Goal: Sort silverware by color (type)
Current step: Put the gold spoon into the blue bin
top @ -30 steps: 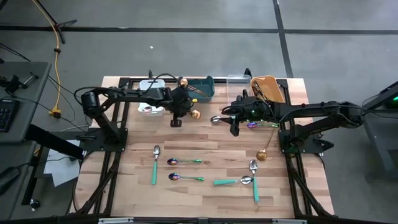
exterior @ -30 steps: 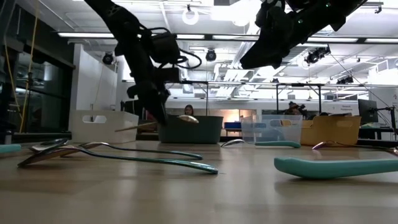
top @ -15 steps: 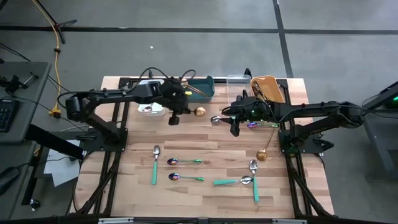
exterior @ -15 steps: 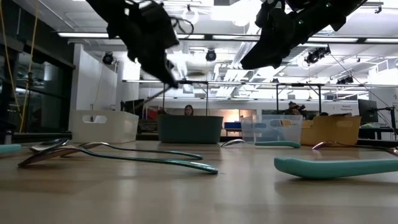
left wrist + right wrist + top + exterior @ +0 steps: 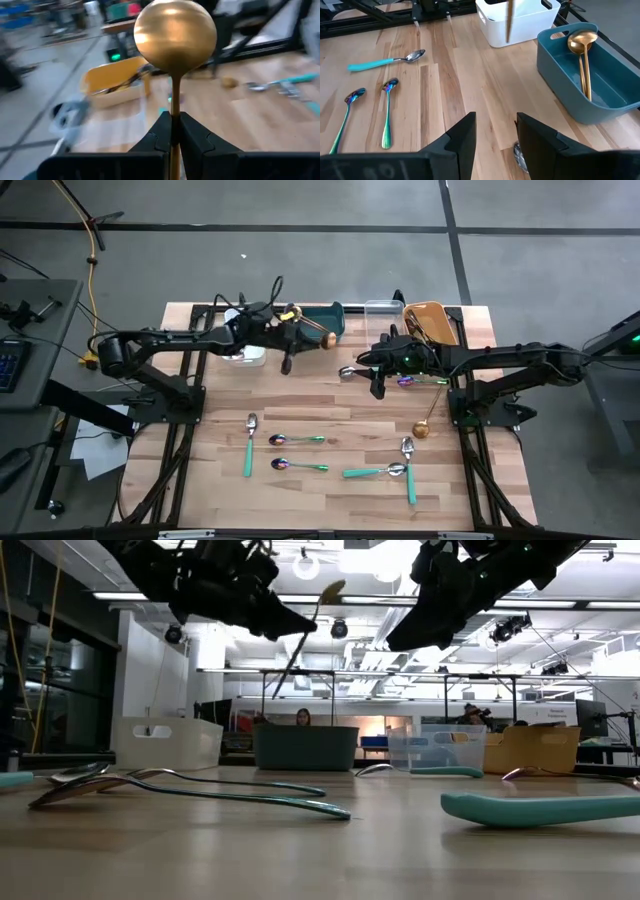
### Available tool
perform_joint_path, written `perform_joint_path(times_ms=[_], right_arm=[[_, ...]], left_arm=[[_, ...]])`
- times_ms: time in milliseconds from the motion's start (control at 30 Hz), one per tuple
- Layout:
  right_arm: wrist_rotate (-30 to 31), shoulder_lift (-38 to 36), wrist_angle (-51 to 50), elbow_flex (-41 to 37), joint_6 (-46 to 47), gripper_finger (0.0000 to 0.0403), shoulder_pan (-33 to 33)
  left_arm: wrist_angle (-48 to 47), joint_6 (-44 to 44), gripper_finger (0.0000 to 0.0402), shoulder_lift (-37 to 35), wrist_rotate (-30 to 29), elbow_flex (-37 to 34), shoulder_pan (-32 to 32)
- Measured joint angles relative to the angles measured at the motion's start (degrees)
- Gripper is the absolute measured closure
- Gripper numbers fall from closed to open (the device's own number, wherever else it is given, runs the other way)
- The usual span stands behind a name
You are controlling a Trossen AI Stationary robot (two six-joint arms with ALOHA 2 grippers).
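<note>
- The left gripper (image 5: 291, 321) is clamped on the stem of a gold spoon (image 5: 174, 36), holding it in the air above the teal bin (image 5: 325, 321) at the far edge of the table (image 5: 330, 410).
- The right gripper (image 5: 495, 131) hovers above the boards near the far right side; its fingers stand apart with nothing between them.
- Four bins line the far edge: a white bin (image 5: 517, 21), the teal one, a clear bin (image 5: 381, 314) and an orange bin (image 5: 426, 321).
- The teal bin already holds gold spoons (image 5: 582, 56); the exact number is hard to tell, though at least one lies along its floor.
- The orange bin holds dark utensils (image 5: 428, 325), too tangled to count.
- One more gold spoon lies loose (image 5: 427, 420) on the right side of the table.
- Four teal-handled silver spoons lie on the boards: one at the left (image 5: 249, 444), two crossing at the near right (image 5: 395, 471), and one just beside the right gripper (image 5: 349, 372).
- Three iridescent spoons are visible: two side by side mid-table (image 5: 296, 452), one under the right arm (image 5: 408, 381).
</note>
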Motion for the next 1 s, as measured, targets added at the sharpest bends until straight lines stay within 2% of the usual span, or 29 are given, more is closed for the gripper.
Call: perform_joint_path(times_ms=[133, 233, 433, 633, 800, 1000], right_arm=[[0.00, 0.00, 0.39, 0.00, 0.00, 0.0267, 0.02], [0.00, 0.00, 1.28, 0.00, -0.02, 0.0267, 0.01], [0.08, 0.00, 3.13, 0.00, -1.26, 0.0267, -0.04], [2.36, -0.02, 4.70, 0.00, -1.93, 0.0267, -0.04], [2.36, -0.02, 4.63, 0.00, -1.65, 0.0267, -0.04], [2.36, -0.01, 4.62, 0.00, -1.35, 0.0267, -0.04]], left_arm=[[1.05, 1.86, 0.0394, 0.37, -9.59, -0.25, 0.01], [0.99, 4.56, 0.0394, 0.39, -12.69, 0.63, 0.37], [-4.97, 13.53, 0.0394, 1.29, -12.87, 6.98, 3.38], [-11.20, 17.79, 0.0394, 7.76, -5.65, 13.42, 8.88], [-19.42, 23.35, 0.0394, 13.29, -6.31, 17.92, 10.83], [-24.20, 28.79, 0.0394, 18.73, -8.63, 21.15, 11.04]])
